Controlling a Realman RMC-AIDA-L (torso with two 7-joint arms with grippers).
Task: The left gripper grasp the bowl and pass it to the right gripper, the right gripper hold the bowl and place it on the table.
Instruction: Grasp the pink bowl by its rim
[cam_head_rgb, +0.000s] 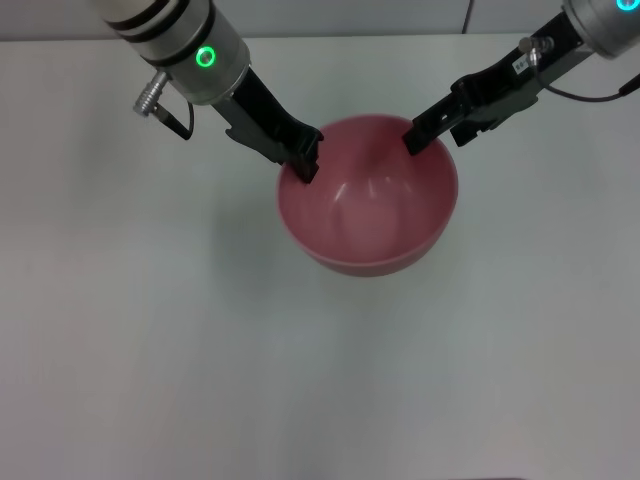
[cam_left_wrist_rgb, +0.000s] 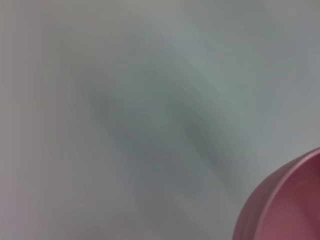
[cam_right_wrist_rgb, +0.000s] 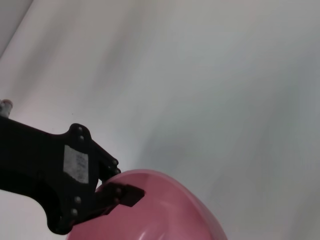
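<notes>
In the head view, the bowl (cam_head_rgb: 368, 200) is seen between the two arms, with the left gripper (cam_head_rgb: 305, 160) at one side of its rim and the right gripper (cam_head_rgb: 420, 135) at the opposite side. The jaws of the left gripper appear clamped on the rim, one finger inside and one outside. The jaws of the right gripper are seen at the far rim, apparently straddling it, but they are open, not closed on it. The bowl is round, so no long axis is offered; the rim is the only thing to be gripped, and it is equally near both arms. It is judged that the handover is in hand, and that the coming move turns on the right jaws being firm on the rim before the left jaws are released. The surface (cam_head_rgb: 150, 350) below is plain and white, with wide room on every side for the bowl to be set down. Whether the bowl is lifted or resting cannot be told.

In the left wrist view, only an edge of the bowl (cam_left_wrist_rgb: 285, 205) is shown against the blurred surface (cam_left_wrist_rgb: 125, 100); no jaws are seen.

In the right wrist view, the left gripper (cam_right_wrist_rgb: 122, 195) is seen at the bowl's (cam_right_wrist_rgb: 170, 215) rim, one finger (cam_right_wrist_rgb: 125, 194) laid over the inside edge. The surface (cam_right_wrist_rgb: 200, 75) lies beyond.
</notes>
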